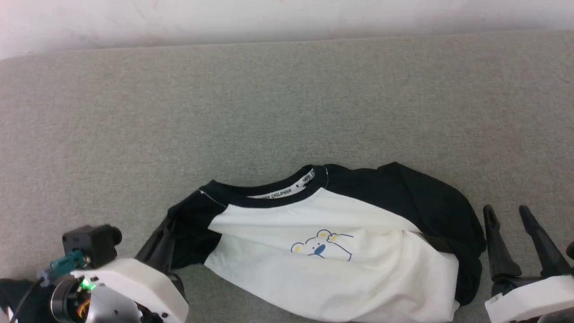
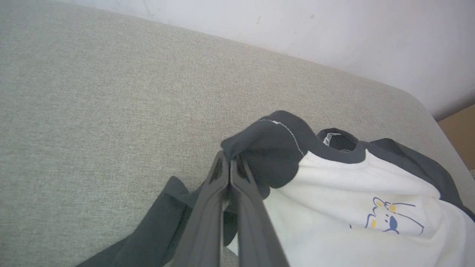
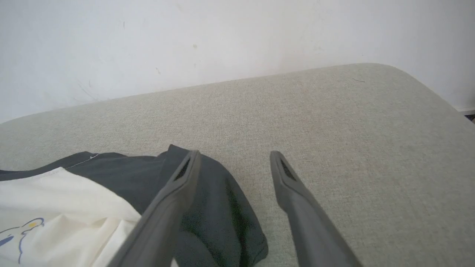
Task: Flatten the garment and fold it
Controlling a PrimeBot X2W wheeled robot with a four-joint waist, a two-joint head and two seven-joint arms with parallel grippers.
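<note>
The garment (image 1: 332, 251) lies crumpled near the front of the grey cushion, print side up, with its white body, black neckband and small yellow-and-blue cartoon print (image 1: 322, 245) showing. Its black sleeves are bunched at both sides. My left gripper (image 1: 165, 231) reaches in from the lower left; in the left wrist view its fingers (image 2: 207, 207) are pressed together on a fold of the black left sleeve (image 2: 267, 155). My right gripper (image 1: 506, 213) stands open just right of the other black sleeve (image 1: 439, 206), one finger (image 3: 174, 193) over that sleeve (image 3: 222, 207) and nothing between the two.
The grey fabric cushion (image 1: 287, 103) stretches wide behind and beside the shirt. A white wall (image 1: 287, 18) runs along its far edge. The cushion's rounded right corner (image 3: 389, 70) and a brown box (image 2: 460, 126) beyond it lie to the right.
</note>
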